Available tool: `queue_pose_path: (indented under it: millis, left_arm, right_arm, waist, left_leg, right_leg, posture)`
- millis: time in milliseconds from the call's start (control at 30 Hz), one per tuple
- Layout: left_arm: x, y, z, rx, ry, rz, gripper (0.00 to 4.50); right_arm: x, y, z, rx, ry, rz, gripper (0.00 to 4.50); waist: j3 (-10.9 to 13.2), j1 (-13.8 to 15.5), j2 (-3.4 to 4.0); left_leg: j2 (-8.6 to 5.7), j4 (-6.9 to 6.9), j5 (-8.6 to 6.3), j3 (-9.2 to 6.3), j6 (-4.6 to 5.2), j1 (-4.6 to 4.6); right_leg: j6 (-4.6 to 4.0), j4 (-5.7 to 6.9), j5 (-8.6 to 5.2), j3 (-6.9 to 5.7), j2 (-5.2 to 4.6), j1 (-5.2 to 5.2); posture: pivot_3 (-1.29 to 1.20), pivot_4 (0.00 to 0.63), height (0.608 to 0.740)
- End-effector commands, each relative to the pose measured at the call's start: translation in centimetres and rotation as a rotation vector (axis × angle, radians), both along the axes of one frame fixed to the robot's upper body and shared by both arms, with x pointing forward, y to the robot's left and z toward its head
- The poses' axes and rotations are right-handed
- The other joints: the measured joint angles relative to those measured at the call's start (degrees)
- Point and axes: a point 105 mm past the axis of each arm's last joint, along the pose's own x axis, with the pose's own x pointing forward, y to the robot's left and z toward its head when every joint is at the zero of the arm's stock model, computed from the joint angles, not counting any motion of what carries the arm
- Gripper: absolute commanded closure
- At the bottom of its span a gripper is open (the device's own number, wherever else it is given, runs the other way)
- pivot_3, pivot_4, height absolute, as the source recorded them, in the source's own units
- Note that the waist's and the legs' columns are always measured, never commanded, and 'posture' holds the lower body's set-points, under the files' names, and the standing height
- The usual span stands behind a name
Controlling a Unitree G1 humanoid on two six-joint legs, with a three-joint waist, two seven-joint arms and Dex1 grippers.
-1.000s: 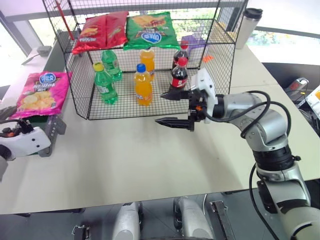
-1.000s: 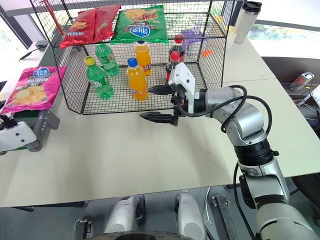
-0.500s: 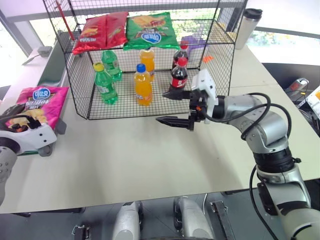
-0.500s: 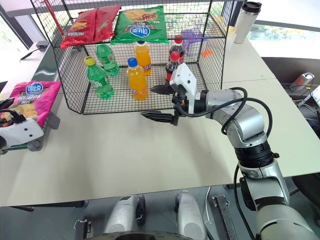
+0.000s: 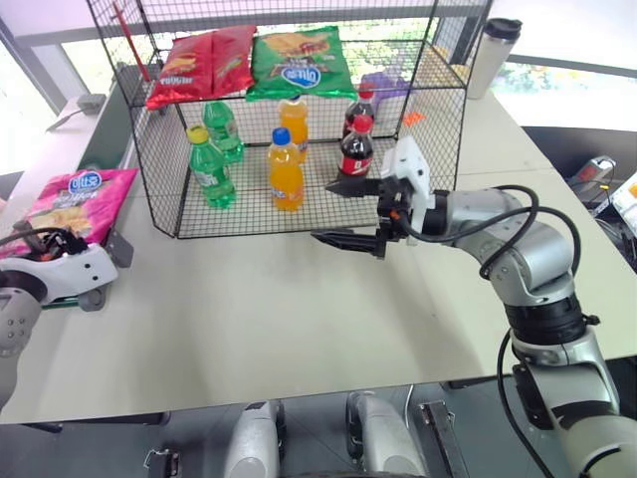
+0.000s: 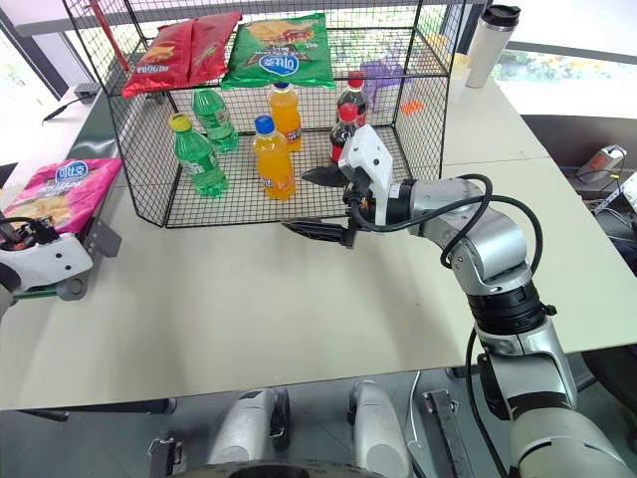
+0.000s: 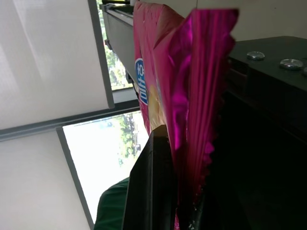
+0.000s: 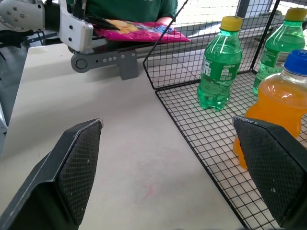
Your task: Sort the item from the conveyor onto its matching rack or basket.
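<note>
Left gripper (image 5: 40, 242) clamped on pink chip bag's (image 5: 78, 197) near edge; right gripper (image 5: 344, 211) agape beside black rack (image 5: 159, 179)

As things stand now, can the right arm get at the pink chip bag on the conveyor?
Probably not. The right gripper hangs open before the wire rack, while the pink chip bag lies far to the robot's left, already pinched by the shut left gripper.

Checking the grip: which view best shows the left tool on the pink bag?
The left wrist view: the left tool is shut on the pink bag at its crimped edge. The eye views show the bag's face; the right wrist view shows it far off.
</note>
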Motion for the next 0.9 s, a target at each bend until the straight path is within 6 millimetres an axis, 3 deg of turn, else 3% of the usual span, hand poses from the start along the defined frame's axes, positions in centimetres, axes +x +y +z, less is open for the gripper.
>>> queue_pose_path:
  millis: [33,133,233,367,467,667,767,900]
  left_arm:
    - [-0.1,0.4,1.3,0.022,-0.03,0.012,4.46]
    - [-0.6,0.0,3.9,-0.119,-0.07,0.008,4.46]
    - [-1.9,-0.3,8.5,-0.271,-0.11,-0.022,4.46]
    - [-4.9,-1.4,13.9,-0.447,-0.031,-0.096,4.46]
    - [-6.6,-1.9,16.2,-0.543,0.019,-0.129,4.46]
    - [-10.4,-6.1,17.0,-0.731,0.331,-0.309,4.46]
    - [-10.1,-8.2,18.5,-0.799,0.31,-0.436,4.46]
    - [-9.0,-12.8,18.2,-0.91,0.378,-0.704,4.46]
  right_arm:
    - [-0.2,-0.1,1.3,0.027,-0.065,0.001,0.0]
    - [0.1,-0.5,1.5,0.037,-0.072,-0.019,0.0]
    - [0.6,-1.4,2.3,0.071,-0.074,-0.045,0.0]
    - [1.7,-3.0,4.7,0.194,-0.056,-0.079,0.0]
    - [2.0,-3.7,5.7,0.252,-0.039,-0.078,0.0]
    - [2.0,-4.4,5.7,0.272,-0.005,-0.053,0.0]
    - [1.8,-4.5,5.4,0.277,0.003,-0.042,0.0]
    - [2.3,-4.2,4.7,0.32,0.022,-0.052,0.0]
  waist:
    - [0.0,0.0,0.0]
    - [0.0,0.0,-0.04]
    - [0.0,0.0,-0.18]
    - [0.0,-0.2,-0.18]
    - [0.0,-0.3,-0.14]
    - [0.0,-0.5,-0.11]
    - [0.0,-0.2,-0.11]
    - [0.0,0.0,-0.13]
  left_leg:
    - [0.0,0.0,0.0,0.0,0.0,0.0]
    - [0.0,0.0,0.0,0.0,0.0,0.0]
    - [0.03,0.01,0.0,0.0,-0.01,-0.03]
    - [0.02,0.02,0.01,0.0,-0.01,-0.05]
    - [0.02,0.0,0.01,0.01,-0.01,-0.02]
    - [0.06,-0.05,0.01,0.0,-0.01,0.0]
    - [0.06,-0.01,0.01,-0.1,-0.02,0.01]
    - [0.06,0.08,0.02,-0.17,-0.02,0.07]
  right_leg:
    - [0.0,0.0,0.0,0.0,0.0,0.0]
    - [0.0,-0.01,0.0,0.0,0.0,0.0]
    - [0.0,-0.02,0.0,-0.01,0.01,-0.01]
    - [0.0,-0.05,0.0,-0.01,0.03,-0.01]
    - [0.02,-0.05,-0.01,0.0,0.04,0.0]
    - [0.04,-0.04,-0.05,0.0,0.13,-0.01]
    - [-0.07,-0.02,-0.12,0.01,0.19,0.04]
    - [-0.01,-0.03,-0.09,0.09,0.24,0.24]
  posture:
    - [0.0,0.15,0.74]
    - [0.0,0.15,0.74]
    - [0.0,0.15,0.74]
    - [0.0,0.15,0.74]
    - [0.0,0.15,0.74]
    - [0.0,0.15,0.74]
    - [0.0,0.15,0.74]
    - [0.0,0.15,0.74]
